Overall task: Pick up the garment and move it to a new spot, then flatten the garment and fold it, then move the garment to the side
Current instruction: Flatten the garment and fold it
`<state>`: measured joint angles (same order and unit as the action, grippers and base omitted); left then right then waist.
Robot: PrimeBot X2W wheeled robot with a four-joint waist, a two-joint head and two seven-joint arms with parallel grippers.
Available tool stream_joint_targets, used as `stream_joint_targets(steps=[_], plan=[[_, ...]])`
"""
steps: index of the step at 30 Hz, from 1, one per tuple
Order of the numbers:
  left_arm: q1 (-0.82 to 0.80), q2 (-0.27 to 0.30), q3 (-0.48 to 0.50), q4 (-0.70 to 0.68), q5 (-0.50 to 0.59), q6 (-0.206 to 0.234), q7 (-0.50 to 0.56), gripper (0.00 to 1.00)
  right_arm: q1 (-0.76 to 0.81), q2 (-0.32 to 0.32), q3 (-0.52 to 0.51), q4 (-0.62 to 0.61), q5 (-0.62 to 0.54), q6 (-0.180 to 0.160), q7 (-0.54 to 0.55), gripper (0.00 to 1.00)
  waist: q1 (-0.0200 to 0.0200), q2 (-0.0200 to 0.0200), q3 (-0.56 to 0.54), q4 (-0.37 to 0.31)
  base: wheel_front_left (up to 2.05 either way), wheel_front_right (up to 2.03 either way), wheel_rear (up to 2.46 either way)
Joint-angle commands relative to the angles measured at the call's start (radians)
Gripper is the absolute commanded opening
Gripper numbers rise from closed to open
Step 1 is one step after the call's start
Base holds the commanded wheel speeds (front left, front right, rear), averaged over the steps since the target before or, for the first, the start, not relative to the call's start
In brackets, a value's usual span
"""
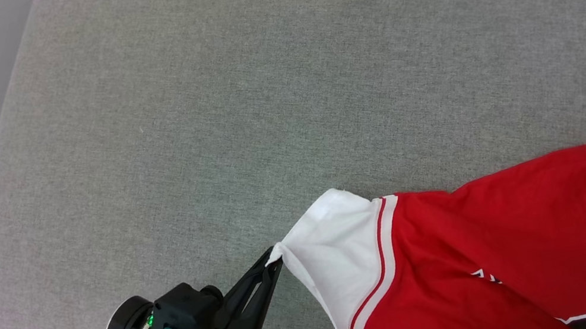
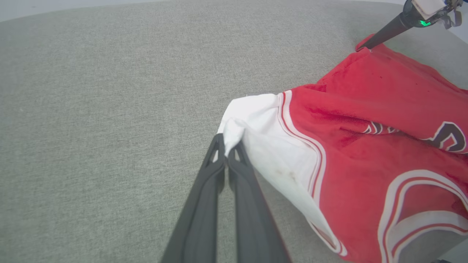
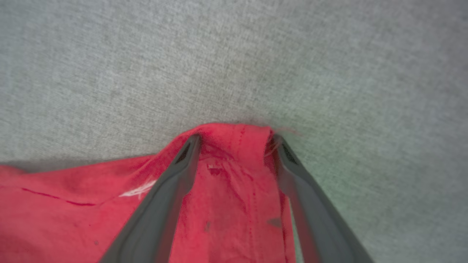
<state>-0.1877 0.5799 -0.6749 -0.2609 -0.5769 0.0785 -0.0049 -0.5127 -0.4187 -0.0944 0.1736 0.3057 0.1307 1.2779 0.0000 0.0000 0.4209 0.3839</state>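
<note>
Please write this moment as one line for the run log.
left gripper: shut on jersey white corner | right gripper: open, astride red edge | jersey: on cushion, not yet flat

garment (image 1: 461,231): thin matt cloth | surface (image 1: 253,75): rough weave, probably upholstery

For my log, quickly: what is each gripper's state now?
Left gripper: closed, holding the garment by its white corner.
Right gripper: open, red garment edge between its fingers.
</note>
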Motion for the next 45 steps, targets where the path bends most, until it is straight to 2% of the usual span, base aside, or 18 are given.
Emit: stream_joint_targets(steps=[1,2,3,11,22,26,36,45], plan=[[-0.010,-0.008,-0.002,0.003,0.001,-0.003,-0.009,0.00,0.074,0.031,0.030,0.069,0.011,0.000,0.014,1.00,0.0000,0.0000,0.005,0.006,0.00,0.00,0.00],[-0.012,-0.008,-0.003,0.006,0.001,-0.002,-0.009,0.00,0.099,0.031,0.034,0.087,0.020,0.000,0.016,0.11,0.0000,0.0000,0.007,0.008,0.00,0.00,0.00],[-0.013,-0.008,-0.002,0.008,0.000,-0.001,-0.009,0.00,0.106,0.029,0.036,0.091,0.021,0.000,0.016,0.00,0.0000,0.0000,0.006,0.007,0.00,0.00,0.00],[-0.024,0.005,0.011,0.007,0.004,0.010,-0.011,0.00,0.081,0.023,0.039,0.078,0.055,0.000,-0.043,0.00,0.0000,0.0000,-0.043,-0.037,0.00,0.00,0.00],[-0.028,0.055,0.068,-0.037,-0.004,0.050,-0.009,0.00,-0.013,-0.014,0.070,0.016,0.134,0.000,-0.260,0.00,0.0000,0.0000,-0.198,-0.136,0.00,0.00,0.00],[-0.034,0.086,0.127,-0.073,-0.012,0.091,0.000,0.00,-0.030,-0.031,0.062,-0.039,0.185,0.000,-0.315,0.00,0.0000,0.0000,-0.262,-0.185,0.00,0.00,0.00],[-0.096,0.137,0.241,-0.186,-0.030,0.137,0.006,0.00,-0.022,-0.064,0.068,-0.238,0.259,0.000,-0.408,0.00,0.0000,0.0000,-0.357,-0.266,0.00,0.00,0.00],[-0.220,0.154,0.367,-0.236,-0.046,0.174,-0.014,0.00,-0.074,-0.072,0.095,-0.376,0.299,0.000,-0.474,0.00,0.0000,0.0000,-0.397,-0.338,0.00,0.00,0.00]])
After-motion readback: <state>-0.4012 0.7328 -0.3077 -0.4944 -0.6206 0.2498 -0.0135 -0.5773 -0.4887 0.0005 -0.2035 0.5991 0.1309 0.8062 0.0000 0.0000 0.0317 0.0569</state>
